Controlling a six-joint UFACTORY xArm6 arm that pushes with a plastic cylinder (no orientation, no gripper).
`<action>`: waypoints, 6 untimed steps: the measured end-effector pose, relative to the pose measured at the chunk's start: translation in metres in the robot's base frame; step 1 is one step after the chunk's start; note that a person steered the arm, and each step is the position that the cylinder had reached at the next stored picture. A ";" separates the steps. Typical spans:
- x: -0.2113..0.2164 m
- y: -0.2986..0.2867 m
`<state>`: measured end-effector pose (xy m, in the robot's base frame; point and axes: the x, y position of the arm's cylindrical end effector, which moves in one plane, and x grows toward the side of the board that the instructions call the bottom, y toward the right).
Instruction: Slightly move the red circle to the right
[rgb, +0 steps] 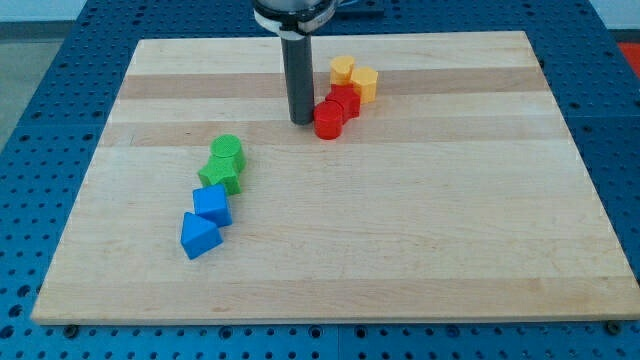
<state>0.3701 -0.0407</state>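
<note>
Red circle (327, 121) sits just right of my tip (301, 122).

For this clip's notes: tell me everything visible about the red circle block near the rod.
The red circle block is a short, glossy plastic-looking cylinder, standing flat on the pale wooden board, in the upper middle of the view. Its round top faces up. Behind it, toward the view's upper right, a second red block of unclear shape presses against it. My tip sits just at its left side, apparently touching or nearly so. Nothing lies to its right or below.
</note>
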 end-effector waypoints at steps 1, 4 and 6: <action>0.023 0.013; 0.027 0.028; 0.026 0.008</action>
